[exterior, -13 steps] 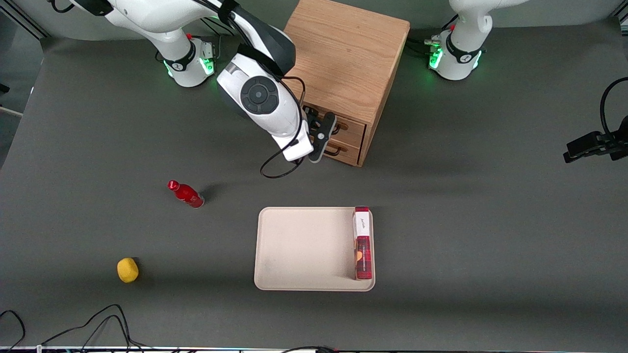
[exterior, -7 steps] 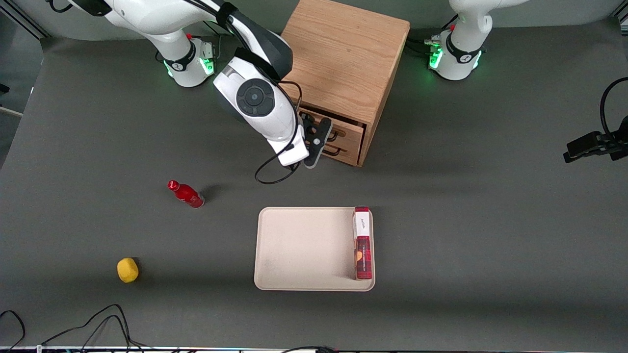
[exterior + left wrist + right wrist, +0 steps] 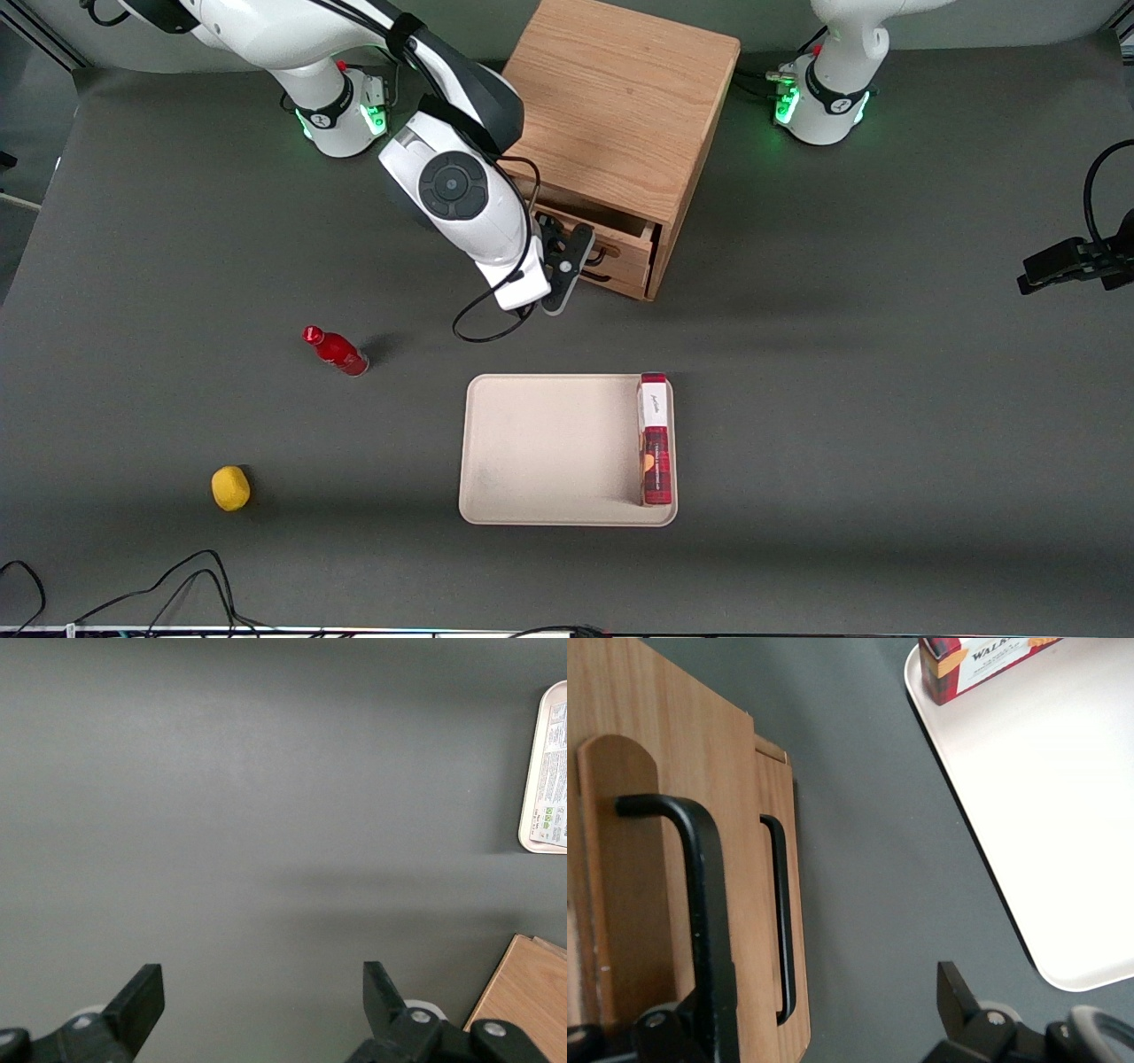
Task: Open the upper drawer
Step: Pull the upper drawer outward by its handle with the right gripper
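Note:
The oak cabinet [image 3: 620, 97] stands at the back of the table. Its upper drawer [image 3: 627, 246] is slid out a short way, and a strip of its inside shows under the cabinet top. My right gripper [image 3: 567, 259] is in front of the drawer, open, with one finger tucked inside the drawer's black wire handle [image 3: 702, 904] and the other finger [image 3: 953, 990] out over the dark table. The jaws stand wide apart and do not clamp the handle. The lower drawer's handle [image 3: 780, 921] is beside it, and that drawer is closed.
A beige tray [image 3: 549, 443] lies nearer the front camera, with a red cracker box [image 3: 656, 439] along one edge. A red bottle [image 3: 337, 351] and a yellow lemon [image 3: 230, 487] lie toward the working arm's end. Cables [image 3: 177, 576] run along the front edge.
My gripper has moved away from the cabinet, toward the front camera, with its finger in the handle. The upper drawer has slid out with it, showing more of its inside.

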Controlling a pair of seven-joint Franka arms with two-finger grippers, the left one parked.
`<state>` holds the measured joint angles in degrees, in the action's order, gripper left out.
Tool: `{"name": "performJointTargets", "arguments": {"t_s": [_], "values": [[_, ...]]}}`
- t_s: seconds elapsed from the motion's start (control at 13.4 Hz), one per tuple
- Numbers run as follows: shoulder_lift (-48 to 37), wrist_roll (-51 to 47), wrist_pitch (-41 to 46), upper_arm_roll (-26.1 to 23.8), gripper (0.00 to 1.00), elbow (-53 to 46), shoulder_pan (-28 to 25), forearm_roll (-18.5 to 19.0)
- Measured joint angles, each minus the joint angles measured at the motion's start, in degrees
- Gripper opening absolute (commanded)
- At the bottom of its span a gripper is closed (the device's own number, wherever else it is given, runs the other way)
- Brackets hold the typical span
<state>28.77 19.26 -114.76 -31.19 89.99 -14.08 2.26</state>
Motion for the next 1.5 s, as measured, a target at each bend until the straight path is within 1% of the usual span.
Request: {"name": "performJointTargets", "arguments": {"t_s": [0.22,0.45,0.97,1.5], "values": [[0.94,0.01,-0.07,1.41,1.00,-1.49,0.13,0.10],[1.70,0.02,-0.03,1.70,1.00,-2.66,0.21,0.95],[2.32,0.22,-0.11,3.40,1.00,-4.16,0.28,1.31],[3.40,3.01,-0.13,3.81,1.00,-6.21,1.34,1.57]]}}
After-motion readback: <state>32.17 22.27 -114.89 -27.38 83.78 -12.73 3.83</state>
